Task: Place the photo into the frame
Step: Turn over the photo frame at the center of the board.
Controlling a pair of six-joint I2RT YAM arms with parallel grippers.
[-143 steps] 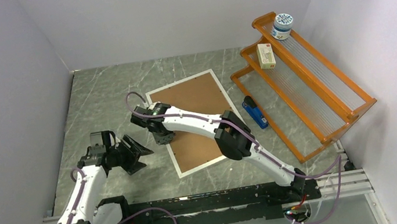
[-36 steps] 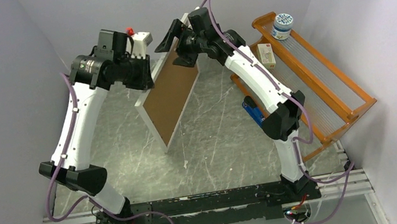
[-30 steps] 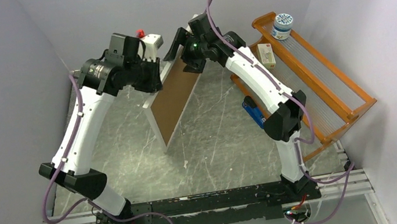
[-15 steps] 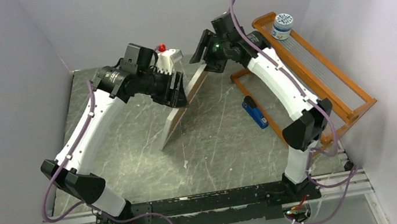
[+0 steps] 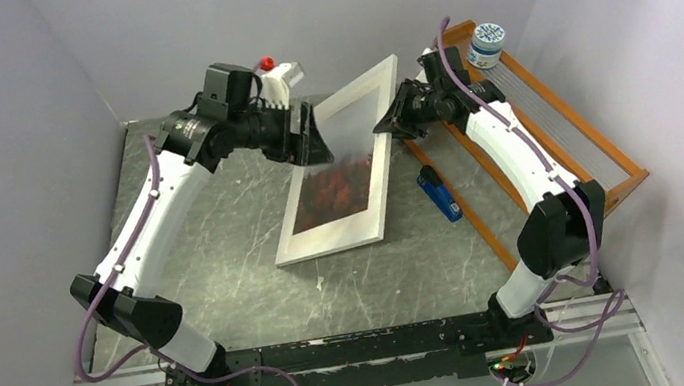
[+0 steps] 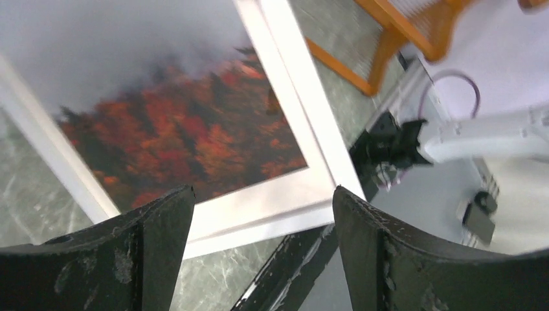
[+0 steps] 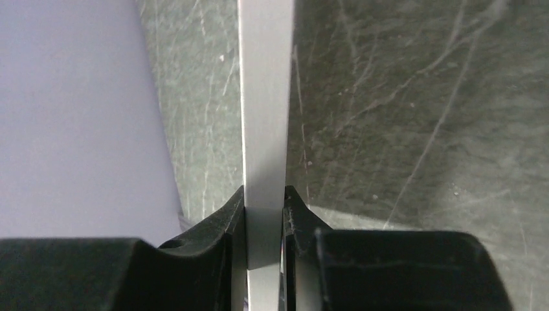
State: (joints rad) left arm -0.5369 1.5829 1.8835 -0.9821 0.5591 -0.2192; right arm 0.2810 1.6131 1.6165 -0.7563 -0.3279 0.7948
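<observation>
Silvery-rimmed frame (image 5: 331,249) was flipped to show the photo (image 5: 337,186); left tool (image 5: 308,140) was opened off it, right tool (image 7: 264,201) clamped on its right rim; only laying flat seemed left.

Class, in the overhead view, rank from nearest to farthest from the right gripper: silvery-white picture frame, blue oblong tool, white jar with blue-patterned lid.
1. Silvery-white picture frame, clamped in the right gripper.
2. Blue oblong tool, on the table, nearer side.
3. White jar, on the orange rack's far end.
</observation>
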